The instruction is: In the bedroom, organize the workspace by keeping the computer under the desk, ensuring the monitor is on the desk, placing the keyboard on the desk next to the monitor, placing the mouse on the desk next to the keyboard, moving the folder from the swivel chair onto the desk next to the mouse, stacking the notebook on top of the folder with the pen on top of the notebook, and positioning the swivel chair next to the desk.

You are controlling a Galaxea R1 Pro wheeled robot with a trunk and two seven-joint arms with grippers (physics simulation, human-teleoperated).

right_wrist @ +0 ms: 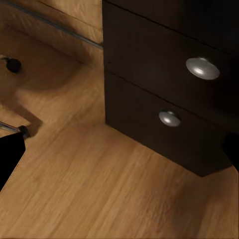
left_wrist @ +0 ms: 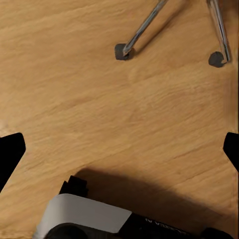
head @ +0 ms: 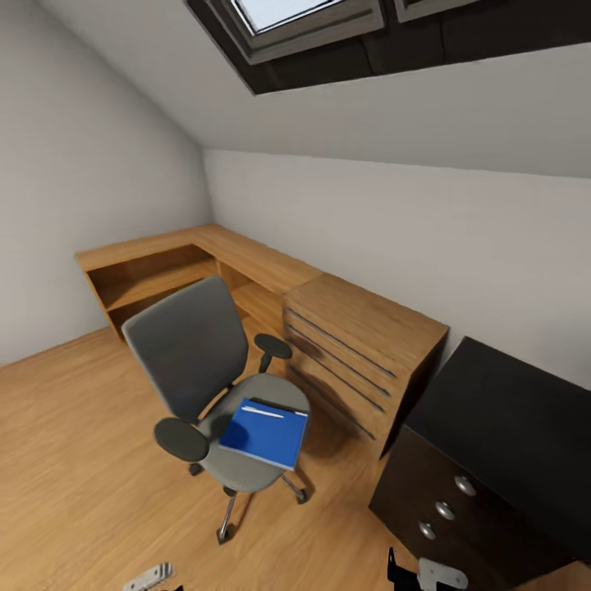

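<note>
The grey swivel chair (head: 193, 349) stands on the wood floor in the head view, its seat turned toward me. On the seat lies the blue folder (head: 264, 435) with the pale pen (head: 263, 412) on top, and a thin dark strip runs along the folder's far edge. The black desk (head: 513, 419) with its silver-knobbed drawers (head: 444, 510) is at the lower right. My left gripper (left_wrist: 119, 154) hangs open over bare floor near the chair's chrome legs (left_wrist: 144, 25). My right gripper (right_wrist: 119, 154) is open too, low in front of the desk drawers (right_wrist: 164, 79).
A light wood dresser (head: 365, 345) with bar handles stands between the chair and the desk. A low wood shelf unit (head: 164, 271) runs into the far corner under the sloped ceiling. My own base (left_wrist: 84, 216) shows beneath the left gripper. Open floor lies to the left.
</note>
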